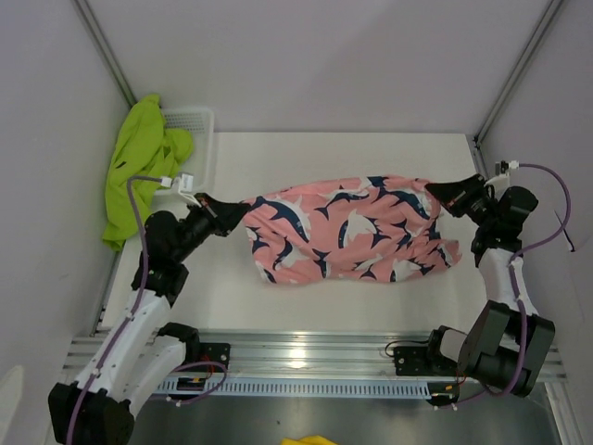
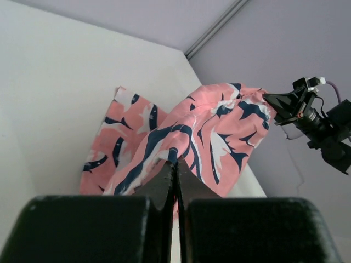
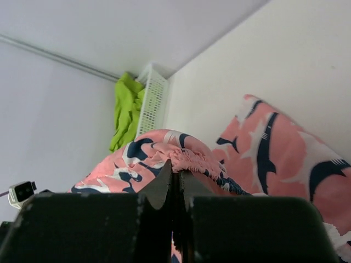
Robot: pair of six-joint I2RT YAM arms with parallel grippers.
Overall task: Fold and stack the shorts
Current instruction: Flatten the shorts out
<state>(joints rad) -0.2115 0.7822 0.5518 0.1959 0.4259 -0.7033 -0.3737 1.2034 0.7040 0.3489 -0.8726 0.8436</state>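
Clamped shut on pink shorts (image 1: 347,232): left gripper (image 1: 239,211) at 9 o'clock end, right gripper (image 1: 434,191) at 3 o'clock on gathered edge. Soft wrinkled shark-print fabric slung between, lower part on white table (image 1: 278,158). At 10 o'clock, lime green shorts (image 1: 139,162) draped over white mesh basket (image 1: 199,125).

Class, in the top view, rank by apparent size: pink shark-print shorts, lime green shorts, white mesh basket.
1. pink shark-print shorts
2. lime green shorts
3. white mesh basket, partly hidden, so unsure
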